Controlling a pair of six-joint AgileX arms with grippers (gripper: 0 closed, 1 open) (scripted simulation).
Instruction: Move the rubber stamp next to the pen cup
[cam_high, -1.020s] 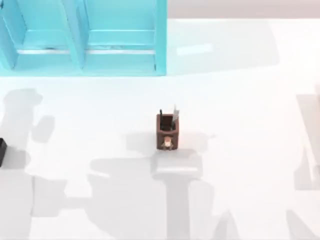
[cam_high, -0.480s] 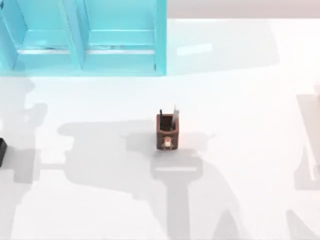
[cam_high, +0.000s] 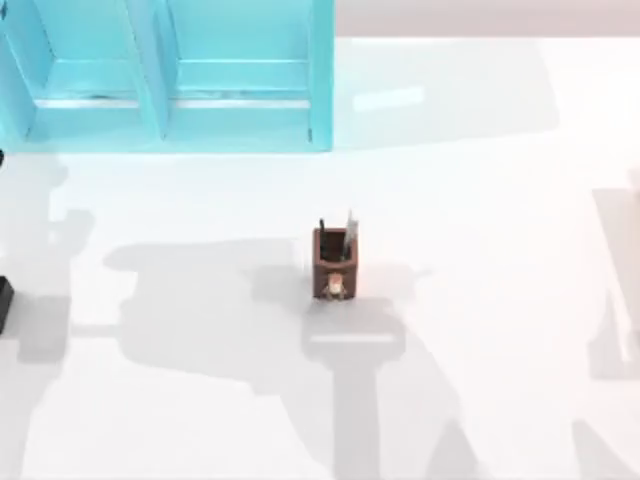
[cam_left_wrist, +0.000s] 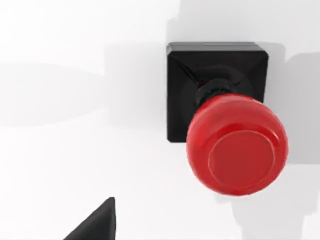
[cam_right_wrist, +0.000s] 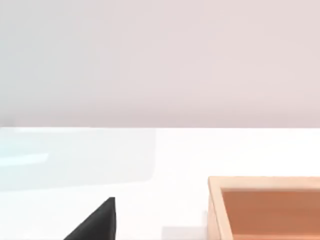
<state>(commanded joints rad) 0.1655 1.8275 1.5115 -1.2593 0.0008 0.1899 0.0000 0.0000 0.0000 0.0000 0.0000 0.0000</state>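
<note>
- The left gripper is judged to hang directly above the rubber stamp (cam_left_wrist: 220, 117), since the left wrist view looks straight down on it; a single dark finger tip (cam_left_wrist: 95, 222) is seen at the frame edge, and whether the claw is open or closed cannot be told.
- The stamp stands upright on the white table (cam_high: 480, 200), its red ball knob toward the camera over the black square base, untouched by anything. This is judged an approach for a grasp from above, with the knob as the natural hold.
- In the top view a black sliver (cam_high: 4, 303) at the far left edge, about nine o'clock from the cup, is probably the stamp's base.
- The pen cup (cam_high: 333, 262) stands at table centre, pens upright, well apart from that edge. The move is judged not yet begun.
- At roughly eleven o'clock from the cup, the turquoise shelf unit (cam_high: 165, 75) lines the far side.
- The right arm is judged parked; a wooden box (cam_right_wrist: 265, 207) lies before its wrist camera, and its claw state cannot be told.
</note>
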